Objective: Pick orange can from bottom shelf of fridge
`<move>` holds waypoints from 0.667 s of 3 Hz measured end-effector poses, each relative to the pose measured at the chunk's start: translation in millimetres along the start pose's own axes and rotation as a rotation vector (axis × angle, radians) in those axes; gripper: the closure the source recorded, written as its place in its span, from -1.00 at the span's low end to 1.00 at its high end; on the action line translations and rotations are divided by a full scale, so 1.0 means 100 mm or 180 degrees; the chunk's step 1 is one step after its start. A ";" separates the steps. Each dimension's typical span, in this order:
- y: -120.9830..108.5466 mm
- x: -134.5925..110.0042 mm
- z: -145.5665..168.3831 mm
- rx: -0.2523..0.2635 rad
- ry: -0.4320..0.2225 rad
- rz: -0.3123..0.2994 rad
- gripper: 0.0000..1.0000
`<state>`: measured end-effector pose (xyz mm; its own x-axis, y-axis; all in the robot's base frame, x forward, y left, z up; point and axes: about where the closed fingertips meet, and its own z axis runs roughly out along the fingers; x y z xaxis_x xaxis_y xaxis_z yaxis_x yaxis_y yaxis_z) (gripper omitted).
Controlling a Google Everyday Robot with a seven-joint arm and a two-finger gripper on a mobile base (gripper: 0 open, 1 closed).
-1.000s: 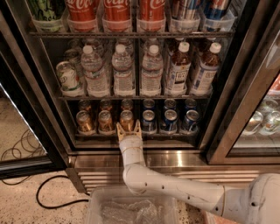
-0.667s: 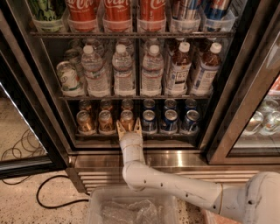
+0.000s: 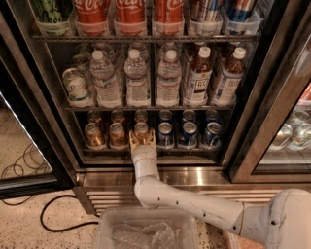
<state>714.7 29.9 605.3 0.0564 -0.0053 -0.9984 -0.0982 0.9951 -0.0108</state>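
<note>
The fridge (image 3: 44, 114) stands open in front of me. On its bottom shelf (image 3: 197, 149) three front orange cans stand at the left, with more behind them. My gripper (image 3: 142, 138) reaches in over the shelf's front edge at the rightmost front orange can (image 3: 141, 128). Its tan fingers (image 3: 132, 137) are open and stand on either side of that can's lower part. The two other front orange cans (image 3: 116, 133) are to the left. Small blue cans (image 3: 188, 132) fill the right half of the shelf.
Water bottles (image 3: 137, 78) and tea bottles (image 3: 199, 78) fill the rack above, and red cola cans (image 3: 130, 10) the top one. The ribbed steel base (image 3: 204, 177) lies below. The glass door (image 3: 274, 116) hangs open at left. A clear plastic bin (image 3: 146, 229) and a black cable (image 3: 53, 216) lie on the floor.
My gripper has moved slightly forward and up into the shelf, so its fingers now stand beside the rightmost front orange can. The cans have not moved.
</note>
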 end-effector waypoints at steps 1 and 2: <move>0.00 0.00 0.00 -0.0001 -0.0001 0.0001 0.48; 0.06 -0.04 -0.03 -0.0019 0.0001 0.0020 0.96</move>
<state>710.9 35.3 609.3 0.0553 0.0009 -0.9985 -0.1044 0.9945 -0.0049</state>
